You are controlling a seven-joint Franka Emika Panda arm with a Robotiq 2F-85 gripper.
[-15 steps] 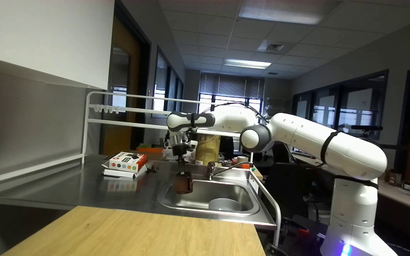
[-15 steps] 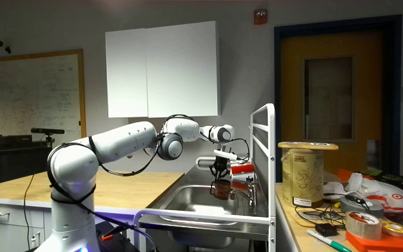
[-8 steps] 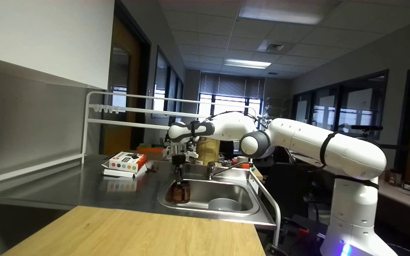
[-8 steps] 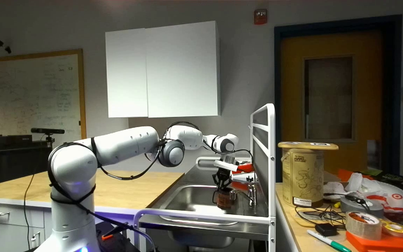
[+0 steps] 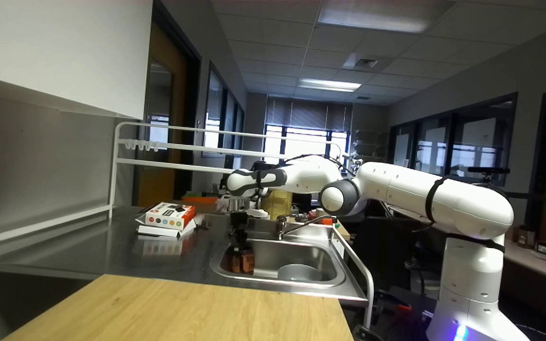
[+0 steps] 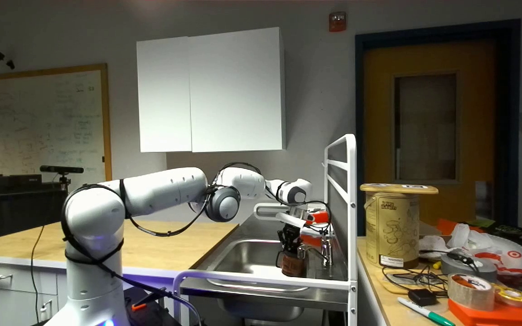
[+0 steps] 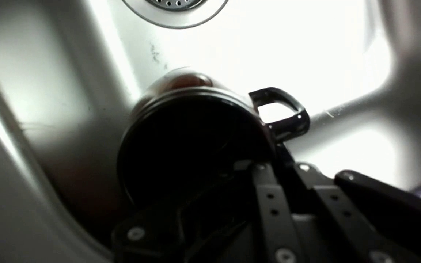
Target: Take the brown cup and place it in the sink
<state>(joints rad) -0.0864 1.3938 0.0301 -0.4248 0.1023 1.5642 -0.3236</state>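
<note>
The dark brown cup [image 5: 243, 262] is down inside the steel sink [image 5: 311, 253], at the basin's left end in that exterior view. It also shows in an exterior view [image 6: 293, 266], beside the faucet. In the wrist view the cup [image 7: 196, 128] shows its dark open mouth and a black handle, with the drain beyond it. My gripper [image 7: 277, 159] is shut on the cup's wall near the handle, one finger inside and one outside. The gripper shows above the cup in both exterior views [image 5: 239, 245] [image 6: 292, 248]. I cannot tell whether the cup touches the sink floor.
The faucet [image 6: 327, 251] stands at the sink's back edge, close to the gripper. A white rail [image 6: 352, 203] runs behind the counter. A red-and-white box [image 5: 166, 215] lies on the steel counter. A wooden table [image 5: 183, 308] borders the front.
The arm has lowered, and the gripper and cup have moved down from above the basin's edge into the sink. They have also shifted slightly toward the faucet. The grip looks the same.
</note>
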